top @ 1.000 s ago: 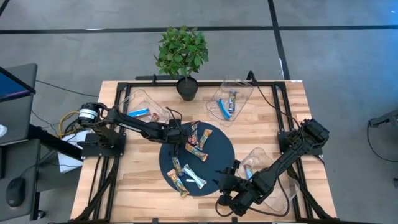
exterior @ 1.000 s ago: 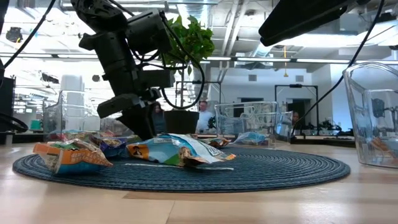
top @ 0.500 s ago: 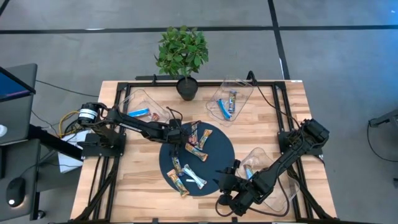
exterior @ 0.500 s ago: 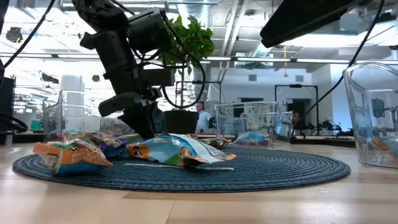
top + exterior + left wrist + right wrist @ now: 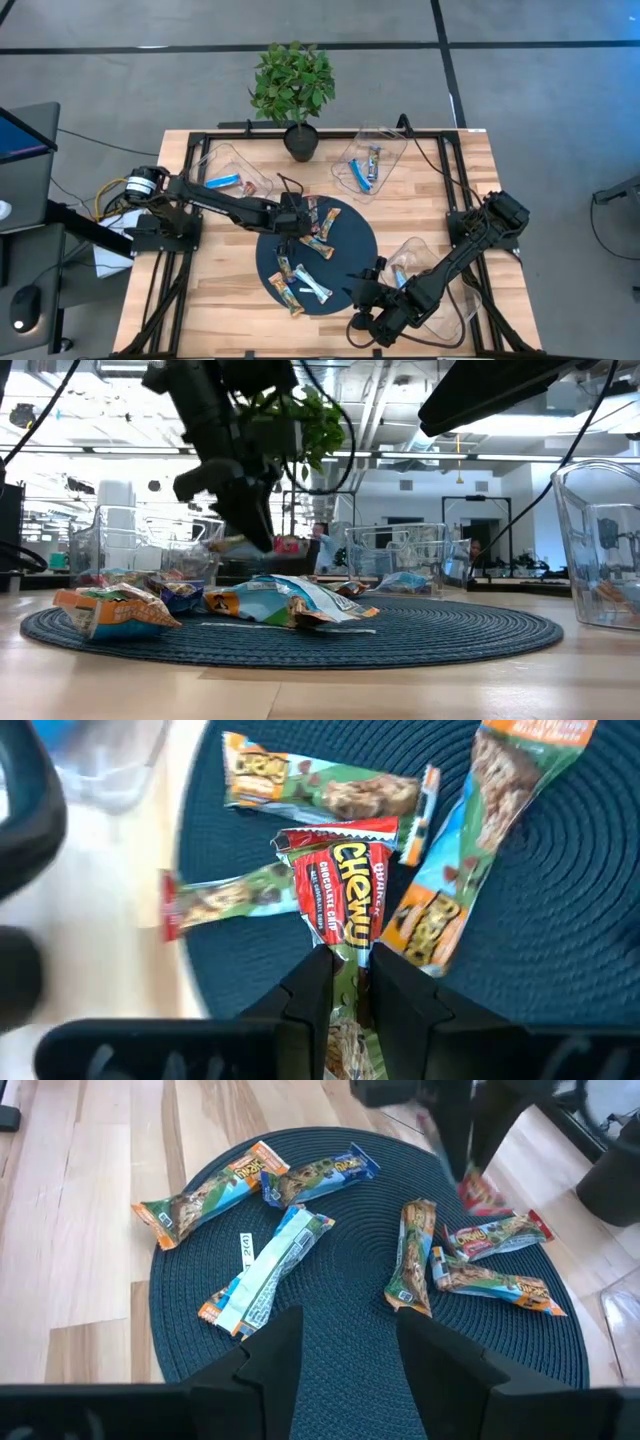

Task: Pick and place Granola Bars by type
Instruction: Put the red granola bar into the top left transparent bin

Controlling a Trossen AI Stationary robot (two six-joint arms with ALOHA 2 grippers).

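Several wrapped granola bars lie flat on the round dark mat [image 5: 350, 250]: orange and blue ones [image 5: 210, 1195] [image 5: 320, 1175] and a group near the far side [image 5: 490, 1280]. My left gripper [image 5: 345, 982] hovers over the mat's far left part [image 5: 297, 222], shut on a red Chewy bar [image 5: 345, 895]; the low view shows it raised above the pile [image 5: 245, 510]. My right gripper [image 5: 345, 1355] waits open at the mat's near right edge [image 5: 365, 300], touching nothing. My left gripper pinches the red Chewy bar between its two fingers, at the end away from the red printed half [image 5: 345, 948]. The fingers come from above and lie along the bar. The red half sticks out beyond the fingertips. The bar [image 5: 482, 1190] is lifted clear of the mat.
Three clear trays stand on the wooden table: one at the far left [image 5: 225, 170] with a blue bar, one at the far right [image 5: 372, 160] with blue bars, one at the near right [image 5: 430, 270] beside my right arm. A potted plant [image 5: 295, 85] stands at the far edge.
My left gripper has risen from the mat and shifted slightly toward the table's right, staying shut. The red bar has come up with it, lifted clear of the other bars, which stayed in place.
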